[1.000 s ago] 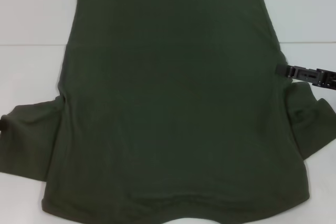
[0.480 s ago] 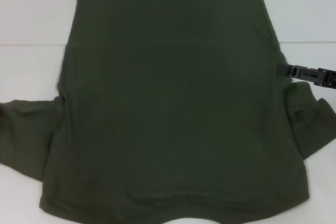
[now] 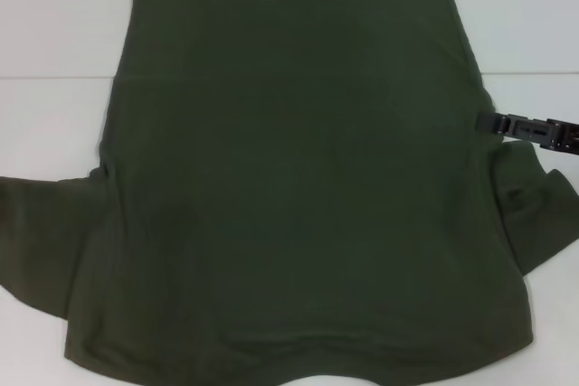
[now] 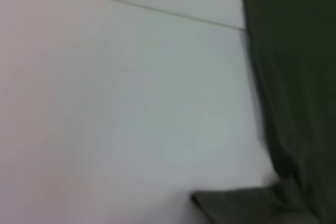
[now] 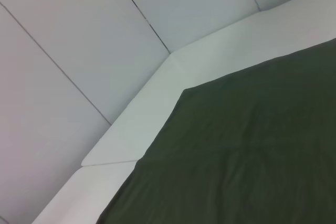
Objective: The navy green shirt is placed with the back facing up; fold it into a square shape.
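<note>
While shirt (image 3: 298,178) covers white table (image 3: 54,33), right gripper (image 3: 534,130) at edge; jaws unclear.

Little of the robot's own body shows. In the head view, only the right gripper (image 3: 534,129) is visible: a slim black bar of hard plastic or metal, built from blocky, angular segments joined end to end. Small pale specks, possibly screws or markings, dot its upper face, and lighter grey edges catch the light along its outline. Its tip looks narrow and squared off. No cables, sleeves or labels can be made out. Neither wrist view shows any robot part.
</note>
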You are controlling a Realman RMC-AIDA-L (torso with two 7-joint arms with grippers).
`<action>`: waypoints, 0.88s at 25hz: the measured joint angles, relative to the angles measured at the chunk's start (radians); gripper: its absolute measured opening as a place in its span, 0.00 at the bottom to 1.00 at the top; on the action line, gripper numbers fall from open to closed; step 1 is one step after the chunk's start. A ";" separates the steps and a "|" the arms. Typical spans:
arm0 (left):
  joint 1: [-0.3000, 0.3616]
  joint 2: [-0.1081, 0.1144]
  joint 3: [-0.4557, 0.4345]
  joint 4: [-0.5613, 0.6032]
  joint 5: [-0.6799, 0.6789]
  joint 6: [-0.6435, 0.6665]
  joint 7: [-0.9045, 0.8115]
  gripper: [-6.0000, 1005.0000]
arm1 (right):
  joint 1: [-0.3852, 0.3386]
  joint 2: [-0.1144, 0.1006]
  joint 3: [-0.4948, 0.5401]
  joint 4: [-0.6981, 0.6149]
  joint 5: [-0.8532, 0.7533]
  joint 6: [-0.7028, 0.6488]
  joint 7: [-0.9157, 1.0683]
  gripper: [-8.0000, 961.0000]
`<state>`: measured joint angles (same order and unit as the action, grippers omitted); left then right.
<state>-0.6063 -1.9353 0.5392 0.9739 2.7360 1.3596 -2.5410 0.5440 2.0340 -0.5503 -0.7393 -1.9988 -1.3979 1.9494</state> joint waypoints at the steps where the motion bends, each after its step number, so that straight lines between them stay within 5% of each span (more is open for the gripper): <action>1: -0.002 -0.004 0.001 0.009 -0.003 0.022 0.000 0.01 | 0.000 0.000 0.000 0.000 0.000 -0.001 0.000 0.98; 7: -0.044 -0.040 0.001 0.098 -0.013 0.209 -0.044 0.01 | 0.004 0.000 -0.002 0.000 0.000 -0.002 0.002 0.98; 12: -0.109 -0.048 0.006 0.132 -0.012 0.320 -0.125 0.02 | 0.007 0.000 -0.002 0.000 0.000 -0.003 0.002 0.98; 17: -0.166 -0.050 0.014 0.112 -0.013 0.352 -0.165 0.03 | 0.007 0.000 -0.002 0.000 0.000 -0.002 0.002 0.98; 22: -0.209 -0.078 0.030 0.061 -0.013 0.298 -0.178 0.04 | 0.005 0.000 -0.002 0.000 0.000 -0.001 0.002 0.98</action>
<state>-0.8155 -2.0134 0.5692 1.0346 2.7234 1.6573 -2.7187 0.5486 2.0340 -0.5525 -0.7394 -1.9988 -1.3988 1.9513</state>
